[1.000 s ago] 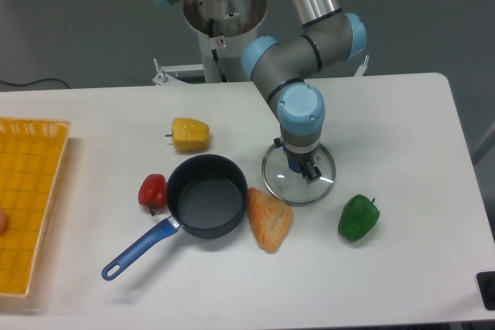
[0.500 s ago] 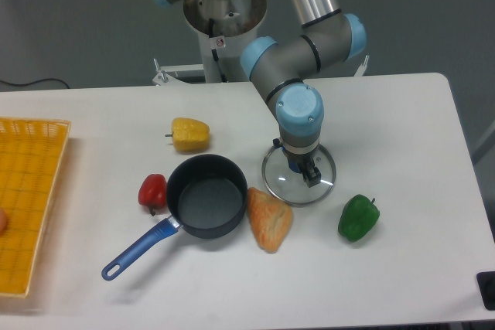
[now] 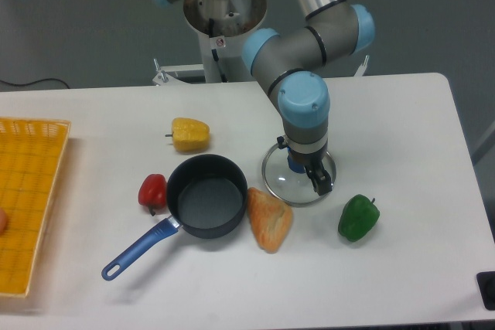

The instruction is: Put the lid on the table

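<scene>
wall: plain grey-green | cable (image 3: 31, 83): black, far left | light: even

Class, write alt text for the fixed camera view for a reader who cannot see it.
The glass lid lies flat on the white table, the gripper directly above it. A saucepan, bread and peppers surround it.

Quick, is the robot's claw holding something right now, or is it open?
Gripper: above the lid on the table; open, holding nothing.
</scene>
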Controlling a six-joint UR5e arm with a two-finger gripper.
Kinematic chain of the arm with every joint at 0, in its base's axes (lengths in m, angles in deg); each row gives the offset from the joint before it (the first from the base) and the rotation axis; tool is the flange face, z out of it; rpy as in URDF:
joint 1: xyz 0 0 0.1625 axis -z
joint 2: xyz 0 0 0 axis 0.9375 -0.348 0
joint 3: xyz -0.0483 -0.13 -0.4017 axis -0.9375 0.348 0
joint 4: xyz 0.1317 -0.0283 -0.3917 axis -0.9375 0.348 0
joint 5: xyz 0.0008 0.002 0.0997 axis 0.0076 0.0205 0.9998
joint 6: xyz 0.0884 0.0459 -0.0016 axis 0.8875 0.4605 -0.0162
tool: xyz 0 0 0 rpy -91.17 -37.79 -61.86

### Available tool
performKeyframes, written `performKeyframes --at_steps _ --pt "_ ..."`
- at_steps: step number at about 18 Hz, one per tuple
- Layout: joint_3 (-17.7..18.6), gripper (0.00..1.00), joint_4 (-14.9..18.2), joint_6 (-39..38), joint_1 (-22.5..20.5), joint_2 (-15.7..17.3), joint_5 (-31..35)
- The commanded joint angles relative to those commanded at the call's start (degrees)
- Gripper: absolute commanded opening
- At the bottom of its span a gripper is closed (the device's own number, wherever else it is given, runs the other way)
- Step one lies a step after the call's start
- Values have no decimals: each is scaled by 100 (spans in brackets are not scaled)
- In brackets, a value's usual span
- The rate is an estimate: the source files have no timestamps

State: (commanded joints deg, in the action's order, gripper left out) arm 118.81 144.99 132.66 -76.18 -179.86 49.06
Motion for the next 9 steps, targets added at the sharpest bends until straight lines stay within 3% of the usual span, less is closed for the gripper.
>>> performKeyframes --at_steps 9 --pt "-71 100 483 -193 35 422 -184"
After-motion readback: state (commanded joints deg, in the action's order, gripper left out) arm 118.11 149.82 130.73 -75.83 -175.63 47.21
